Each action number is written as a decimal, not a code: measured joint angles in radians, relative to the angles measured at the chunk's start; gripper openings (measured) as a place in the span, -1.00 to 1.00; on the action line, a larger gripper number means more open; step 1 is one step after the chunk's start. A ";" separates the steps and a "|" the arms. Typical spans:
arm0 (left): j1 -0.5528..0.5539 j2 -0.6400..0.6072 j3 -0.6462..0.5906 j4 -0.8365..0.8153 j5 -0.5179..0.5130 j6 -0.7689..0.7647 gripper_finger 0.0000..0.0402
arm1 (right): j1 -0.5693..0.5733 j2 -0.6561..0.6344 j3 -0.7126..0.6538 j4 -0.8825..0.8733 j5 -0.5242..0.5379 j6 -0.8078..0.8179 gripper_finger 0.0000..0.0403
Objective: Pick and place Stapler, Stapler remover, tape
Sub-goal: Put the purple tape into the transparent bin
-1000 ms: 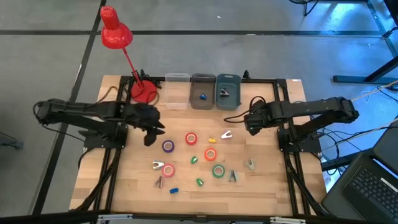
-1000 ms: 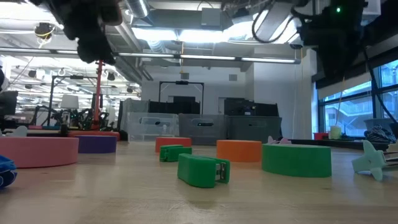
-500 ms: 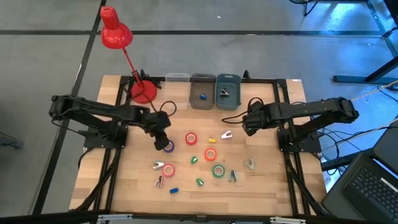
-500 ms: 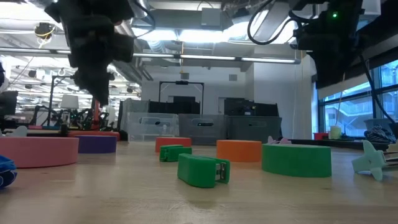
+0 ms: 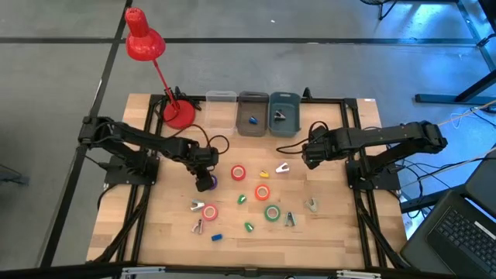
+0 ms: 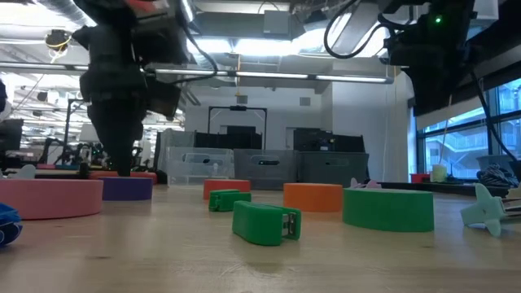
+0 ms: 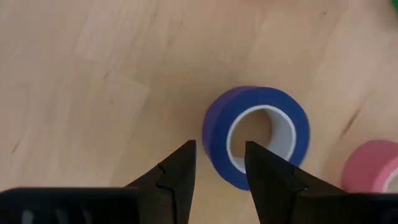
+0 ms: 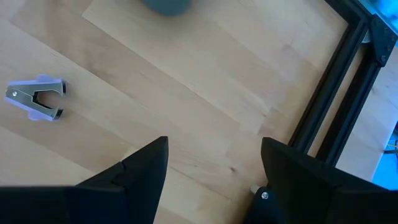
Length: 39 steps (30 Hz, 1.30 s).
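Left wrist view: left gripper (image 7: 219,163), fingers spread with a gap, hangs just above the purple ring-shaped tape roll (image 7: 258,135) on the wooden table (image 7: 93,74), lined up to straddle its wall. Right gripper (image 5: 308,153) waits wide open, near the grey bins (image 5: 268,113).

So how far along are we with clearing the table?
Early. Two bins at the back each hold an item; the clear bin looks empty. The left gripper is open, low over the purple tape, nothing gripped. The right gripper waits open. Other tape rolls, like the green one, still lie on the table.
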 joint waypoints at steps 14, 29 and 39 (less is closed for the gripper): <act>-0.004 0.122 0.003 0.088 -0.009 0.000 -0.62 | 0.000 0.000 0.000 0.000 0.006 -0.004 0.28; 0.050 -0.044 0.192 -0.159 0.014 0.186 -0.84 | -0.005 0.000 0.000 0.006 0.026 -0.021 0.28; 0.401 -0.050 0.535 -0.255 -0.120 0.539 -0.84 | -0.005 0.000 0.000 0.008 0.026 -0.022 0.28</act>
